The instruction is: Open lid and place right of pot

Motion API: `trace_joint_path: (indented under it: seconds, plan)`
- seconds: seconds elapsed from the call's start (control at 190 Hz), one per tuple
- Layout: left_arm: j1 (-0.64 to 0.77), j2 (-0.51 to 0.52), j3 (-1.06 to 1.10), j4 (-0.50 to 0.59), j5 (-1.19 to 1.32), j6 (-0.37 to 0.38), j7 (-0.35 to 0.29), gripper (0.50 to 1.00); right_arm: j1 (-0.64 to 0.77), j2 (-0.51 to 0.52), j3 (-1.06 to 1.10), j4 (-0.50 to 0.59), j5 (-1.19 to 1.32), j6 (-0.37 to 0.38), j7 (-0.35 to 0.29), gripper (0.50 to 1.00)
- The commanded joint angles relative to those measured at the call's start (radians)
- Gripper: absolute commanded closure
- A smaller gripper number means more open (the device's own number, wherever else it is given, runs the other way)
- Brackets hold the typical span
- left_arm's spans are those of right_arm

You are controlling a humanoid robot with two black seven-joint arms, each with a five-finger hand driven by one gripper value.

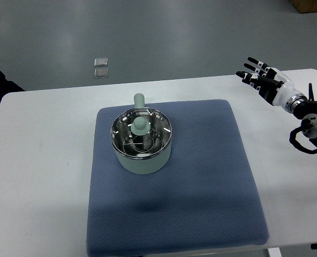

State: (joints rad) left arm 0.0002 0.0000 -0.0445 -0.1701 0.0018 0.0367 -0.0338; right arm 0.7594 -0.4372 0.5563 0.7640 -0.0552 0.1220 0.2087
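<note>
Lid point(141, 130) with its pale green knob sits closed on the pale green pot point(143, 160), which stands left of centre on the blue mat point(212, 176), handle pointing far. White table point(40, 160) lies beneath. Right hand point(261, 78) hovers far right, fingers spread, holding nothing, well apart from the pot.

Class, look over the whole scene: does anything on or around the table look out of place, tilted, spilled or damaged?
Nothing stands out. The lid sits level on the pot, which stands upright on the blue mat. The right hand is raised, fingers spread.
</note>
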Motion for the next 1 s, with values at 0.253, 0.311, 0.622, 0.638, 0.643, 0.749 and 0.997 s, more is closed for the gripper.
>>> trace_joint_path:
  seconds: [0.253,0.311,0.622,0.638,0.643,0.749,0.997]
  plan:
    - [0.000,0.000,0.000,0.000,0.001,0.000,0.000,0.500,0.000,-0.005,-0.004,0.000,-0.011,0.005,0.001,0.570]
    - [0.000,0.000,0.000,0.000,0.000,0.000,0.000,0.500,0.000,-0.005,-0.004,-0.002,-0.011,0.007,0.001,0.570]
    - [0.000,0.000,0.000,0.000,0.000,0.000,0.000,0.500,0.008,-0.006,0.002,0.000,-0.011,0.007,0.001,0.570]
    - [0.000,0.000,0.000,0.000,0.001,0.000,0.000,0.500,0.009,-0.006,0.002,0.000,-0.011,0.007,0.001,0.570]
    - [0.000,0.000,0.000,0.000,0.000,0.000,0.000,0.500,0.009,-0.006,0.002,0.000,-0.011,0.007,0.001,0.570]
    - [0.000,0.000,0.000,0.000,0.000,0.000,0.000,0.500,0.011,-0.009,0.004,0.000,-0.011,0.008,0.001,0.570]
    - [0.000,0.000,0.000,0.000,0.001,0.000,0.000,0.500,0.023,-0.017,0.011,0.008,-0.025,0.013,0.001,0.570]
